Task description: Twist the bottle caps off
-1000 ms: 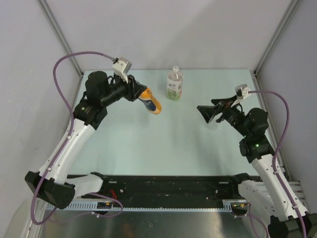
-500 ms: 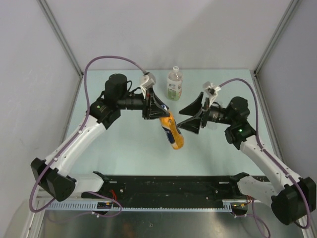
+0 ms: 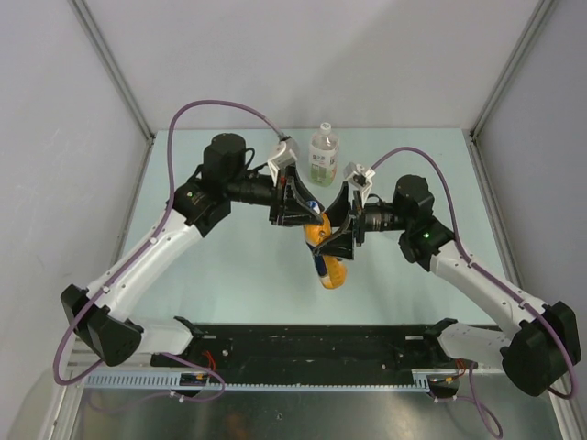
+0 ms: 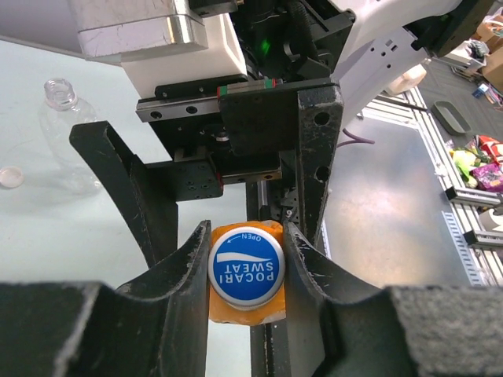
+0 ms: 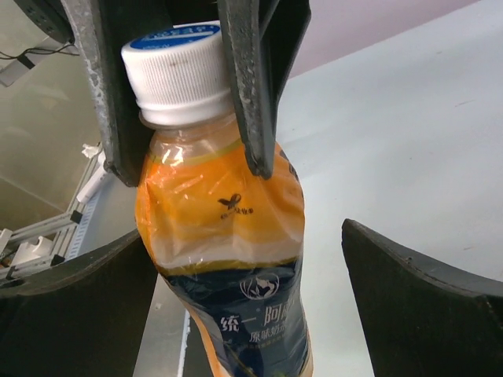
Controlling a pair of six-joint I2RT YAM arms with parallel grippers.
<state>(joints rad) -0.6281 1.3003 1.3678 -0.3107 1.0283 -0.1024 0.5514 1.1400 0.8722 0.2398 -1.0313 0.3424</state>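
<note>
My right gripper (image 3: 333,235) swung in from 3 o'clock, wide around bottle (image 3: 330,271) mid-table, my left gripper (image 3: 310,218) clamps neck, blue-topped cap (image 5: 177,72) on

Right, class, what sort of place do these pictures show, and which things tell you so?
Most likely a robotics lab cell: a left arm and right arm bolted to one table, plain wall panels on aluminium framing, purple cables.

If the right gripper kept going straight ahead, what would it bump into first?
Most likely the orange bottle. It hangs straight ahead of the right gripper, in line with its open fingers, and the left gripper clamps it near the cap. How close they are is hard to judge.
</note>
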